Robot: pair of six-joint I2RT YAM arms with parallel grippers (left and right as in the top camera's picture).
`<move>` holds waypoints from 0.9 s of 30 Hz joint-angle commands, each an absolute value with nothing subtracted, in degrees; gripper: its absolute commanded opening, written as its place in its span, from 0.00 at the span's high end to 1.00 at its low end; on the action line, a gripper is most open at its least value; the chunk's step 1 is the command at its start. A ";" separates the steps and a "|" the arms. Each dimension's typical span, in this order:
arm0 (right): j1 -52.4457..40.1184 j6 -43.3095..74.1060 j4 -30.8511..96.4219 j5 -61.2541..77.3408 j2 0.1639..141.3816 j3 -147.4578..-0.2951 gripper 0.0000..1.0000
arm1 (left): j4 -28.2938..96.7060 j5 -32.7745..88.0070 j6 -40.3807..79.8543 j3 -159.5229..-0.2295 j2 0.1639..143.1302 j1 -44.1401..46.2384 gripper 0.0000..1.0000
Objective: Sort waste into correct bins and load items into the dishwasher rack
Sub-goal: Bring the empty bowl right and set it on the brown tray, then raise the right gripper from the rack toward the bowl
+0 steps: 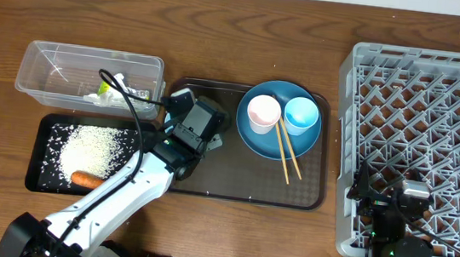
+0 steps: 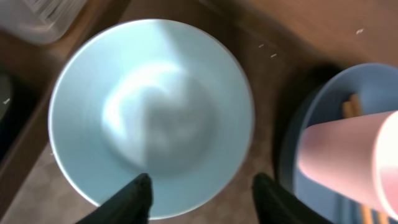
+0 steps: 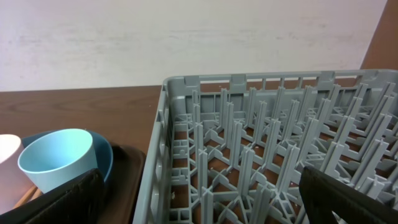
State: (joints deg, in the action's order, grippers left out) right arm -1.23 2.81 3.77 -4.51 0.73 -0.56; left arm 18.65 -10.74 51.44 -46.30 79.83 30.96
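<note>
Left gripper (image 2: 202, 186) | fingers pictured parted, nothing clasped | white bowl (image 2: 152, 115) seen directly beneath, on brown tray (image 1: 242, 177) | right gripper (image 3: 205, 196) spread wide, dishwasher rack (image 3: 261, 124) ahead

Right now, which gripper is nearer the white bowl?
Left. The left gripper hovers directly over the white bowl on the brown tray. The right gripper is far off to the side, at the dishwasher rack.
</note>
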 commanded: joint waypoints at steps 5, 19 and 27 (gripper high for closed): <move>-1.15 3.16 3.81 -4.47 0.69 -0.32 0.01 | 17.43 -10.92 51.77 -46.68 79.31 31.05 0.14; -1.15 3.16 3.81 -4.47 0.69 -0.32 0.01 | 17.47 -10.92 51.77 -46.68 79.31 31.05 0.01; -1.15 3.16 3.81 -4.47 0.69 -0.32 0.01 | 17.45 -10.92 51.77 -46.68 79.31 31.05 0.02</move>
State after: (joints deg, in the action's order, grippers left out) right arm -1.23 2.81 3.77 -4.54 0.73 -0.56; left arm 17.50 -10.63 51.88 -46.30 79.83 30.96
